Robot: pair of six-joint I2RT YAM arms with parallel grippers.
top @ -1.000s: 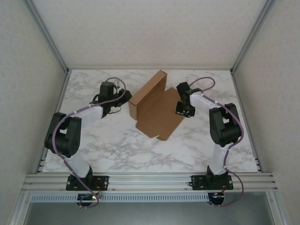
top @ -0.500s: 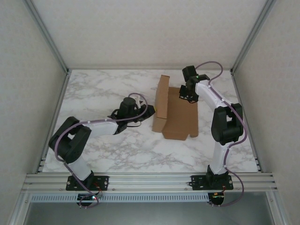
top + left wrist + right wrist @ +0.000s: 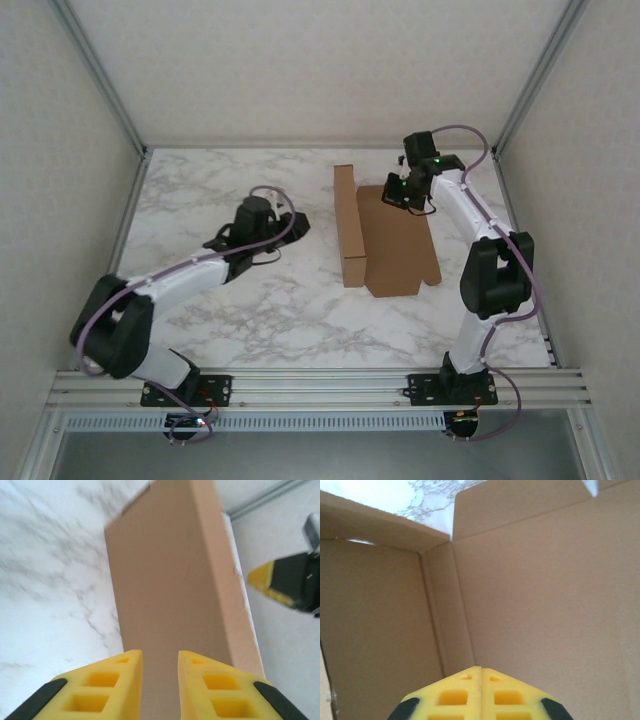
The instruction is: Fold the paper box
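Top external: paper box (image 3: 395, 240) side wall upright. Right gripper (image 3: 481, 672) fingers pressed together, raised above base; left gripper (image 3: 160, 657) fingers slightly spread, facing wall.

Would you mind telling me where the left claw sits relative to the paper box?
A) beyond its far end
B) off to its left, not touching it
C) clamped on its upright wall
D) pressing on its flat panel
B: in the top view the left claw is over the marble table, left of the paper box, and its wrist view shows nothing between its parted fingers.
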